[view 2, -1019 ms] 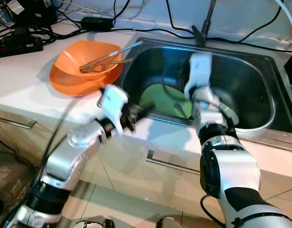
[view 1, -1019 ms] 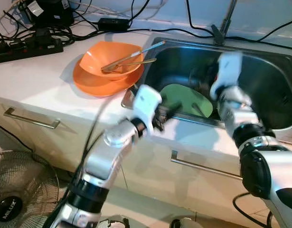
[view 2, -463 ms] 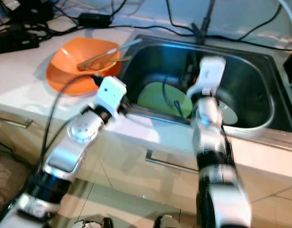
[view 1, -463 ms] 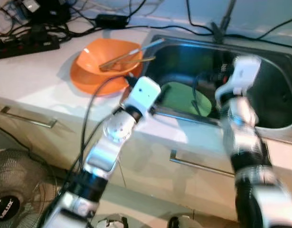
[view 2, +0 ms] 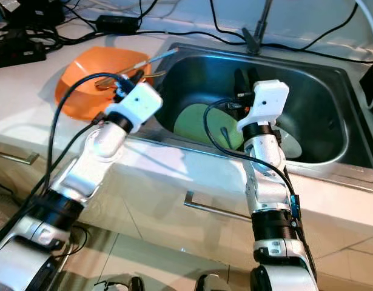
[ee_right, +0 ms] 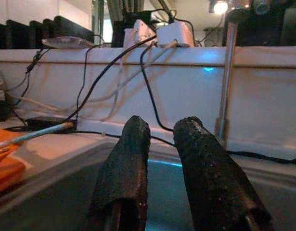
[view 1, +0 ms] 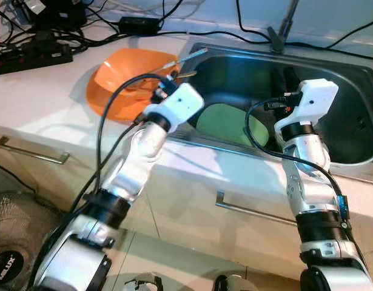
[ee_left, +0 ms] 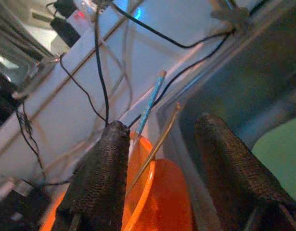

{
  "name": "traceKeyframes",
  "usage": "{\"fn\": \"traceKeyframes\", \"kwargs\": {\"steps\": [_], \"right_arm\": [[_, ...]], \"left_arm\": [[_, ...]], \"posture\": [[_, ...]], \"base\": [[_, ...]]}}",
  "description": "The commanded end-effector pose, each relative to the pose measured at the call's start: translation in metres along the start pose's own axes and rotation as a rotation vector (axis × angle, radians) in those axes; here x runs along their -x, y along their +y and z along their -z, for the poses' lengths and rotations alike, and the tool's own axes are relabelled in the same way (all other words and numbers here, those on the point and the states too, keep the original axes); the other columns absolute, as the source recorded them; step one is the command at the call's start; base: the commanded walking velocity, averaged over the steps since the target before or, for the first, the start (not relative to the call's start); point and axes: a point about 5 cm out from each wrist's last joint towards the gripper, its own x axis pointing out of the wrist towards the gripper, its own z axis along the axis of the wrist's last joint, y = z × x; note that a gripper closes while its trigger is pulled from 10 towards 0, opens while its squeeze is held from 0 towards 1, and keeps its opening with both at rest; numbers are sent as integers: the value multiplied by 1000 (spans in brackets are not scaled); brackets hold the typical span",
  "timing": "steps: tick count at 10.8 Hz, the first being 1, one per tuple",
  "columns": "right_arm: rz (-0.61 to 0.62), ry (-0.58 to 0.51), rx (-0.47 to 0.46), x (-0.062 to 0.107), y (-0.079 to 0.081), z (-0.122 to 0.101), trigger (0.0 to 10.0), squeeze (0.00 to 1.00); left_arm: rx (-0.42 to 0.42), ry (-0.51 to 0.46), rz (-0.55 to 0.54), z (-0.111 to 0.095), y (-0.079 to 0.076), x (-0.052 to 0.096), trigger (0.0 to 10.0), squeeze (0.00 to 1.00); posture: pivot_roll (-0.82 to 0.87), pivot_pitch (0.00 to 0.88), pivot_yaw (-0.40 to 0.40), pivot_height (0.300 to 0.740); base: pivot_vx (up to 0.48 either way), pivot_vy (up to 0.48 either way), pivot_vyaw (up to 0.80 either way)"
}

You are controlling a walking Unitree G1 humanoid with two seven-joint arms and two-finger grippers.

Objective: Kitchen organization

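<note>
An orange bowl (view 1: pixel 122 76) sits on an orange plate (view 1: pixel 98 104) on the counter left of the sink. A blue-handled utensil (ee_left: pixel 150 103) and a thin gold one (ee_left: pixel 157 139) lean out of the bowl toward the sink. My left gripper (ee_left: pixel 160 130) hovers at the bowl's sink-side rim, open, and the two handles show in the gap beyond its fingers. A green plate (view 1: pixel 225 124) lies in the sink. My right gripper (ee_right: pixel 160 127) is held above the sink basin, pointing at the back wall, with a narrow gap between its fingers and nothing in it.
The steel sink (view 1: pixel 235 148) also holds a pale dish (view 2: pixel 289 142) on the right. A faucet (view 1: pixel 283 24) rises behind it. A power strip (view 1: pixel 28 60) and several cables crowd the back of the counter. Drawer handles (view 1: pixel 253 209) face me, and a fan (view 1: pixel 7 254) stands on the floor.
My left gripper went from the sink's front rim up to the orange bowl's rim. My right gripper rose out of the basin, away from the green plate.
</note>
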Motion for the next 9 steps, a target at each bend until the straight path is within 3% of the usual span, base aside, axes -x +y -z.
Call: {"fn": "traceKeyframes", "kwargs": {"steps": [1,2,9], "right_arm": [[14,10,-5,4,-3,-1,10000,0],[16,34,-22,10,0,-1,10000,0],[49,100,-74,32,2,-7,10000,0]], "left_arm": [[-82,-18,-25,-3,5,-5,10000,0],[-137,-37,-24,-5,5,-11,10000,0],[-269,-54,17,-12,2,-37,10000,0]], "posture": [[39,114,-5,740],[32,116,-1,740],[-16,186,12,740]], "base": [[0,0,0],[0,0,0],[0,0,0]]}}
